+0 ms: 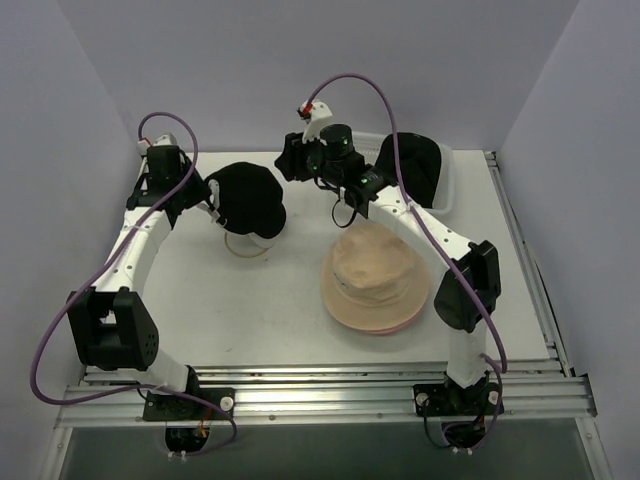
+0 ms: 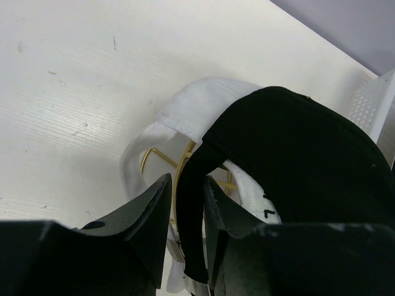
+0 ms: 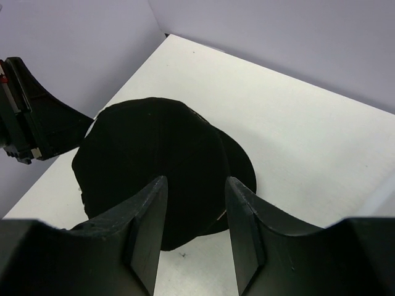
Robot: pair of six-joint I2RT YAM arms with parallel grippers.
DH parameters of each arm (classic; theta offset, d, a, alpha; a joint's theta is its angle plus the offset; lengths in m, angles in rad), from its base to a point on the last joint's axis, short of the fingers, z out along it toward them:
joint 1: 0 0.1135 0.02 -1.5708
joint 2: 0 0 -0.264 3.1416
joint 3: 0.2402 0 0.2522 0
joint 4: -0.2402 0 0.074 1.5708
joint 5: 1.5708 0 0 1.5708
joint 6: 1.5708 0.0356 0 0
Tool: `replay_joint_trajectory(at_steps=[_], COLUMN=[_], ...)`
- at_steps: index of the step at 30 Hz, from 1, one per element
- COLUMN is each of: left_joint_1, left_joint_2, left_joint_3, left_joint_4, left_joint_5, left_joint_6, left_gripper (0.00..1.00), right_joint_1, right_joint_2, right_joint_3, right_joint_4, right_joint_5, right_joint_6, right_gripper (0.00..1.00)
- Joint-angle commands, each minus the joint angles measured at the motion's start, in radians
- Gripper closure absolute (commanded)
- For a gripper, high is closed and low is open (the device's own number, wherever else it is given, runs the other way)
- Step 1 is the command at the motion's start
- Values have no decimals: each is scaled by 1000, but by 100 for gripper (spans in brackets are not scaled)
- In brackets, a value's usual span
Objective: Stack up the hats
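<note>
Snagging is the danger: the left claw (image 2: 186,188) is still part open around the rear strap of the black cap (image 2: 308,160) sitting over the white cap (image 2: 203,108) and wire frame (image 2: 176,191) on the worktop (image 2: 92,74), so a lift may drag them, while the right claw (image 3: 196,188) hangs released above

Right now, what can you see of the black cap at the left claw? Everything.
The black cap is soft, matte dark fabric with a rounded crown and a short brim. It sits on top of a white cap, which covers a gold wire frame, at the rear left of the table. Its rear strap runs between the fingers of the left claw; they are still part open around it. The right claw hangs open above the crown.
</note>
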Motion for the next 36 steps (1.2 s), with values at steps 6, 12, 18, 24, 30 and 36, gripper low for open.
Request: replay_joint_trajectory(at_steps=[6,12,18,24,30,36], left_joint_1=[28,35,35,35,35,35], left_joint_2=[111,202,248,273,302,285], left_joint_3=[225,316,318,324,338,377], left_joint_4=[-132,-157,-145,-158,-169,-206], left_joint_5=[-92,-46,-32,-79,-86,-61], left_joint_6=[85,146,161,183,197,194], left_gripper=[64,63,61,60,57,54], right_joint_1=[3,32,47,50,52,47], right_joint_2=[116,217,299,366,397,377], right_joint_3=[116,188,249,306,303,301], right_joint_4=[36,23,9,-13,-13,-31], right_joint_5=[-15,8,23,37,44,61], right_joint_6=[20,26,25,20,19,5], right_gripper=[61,61,62,62,62,62])
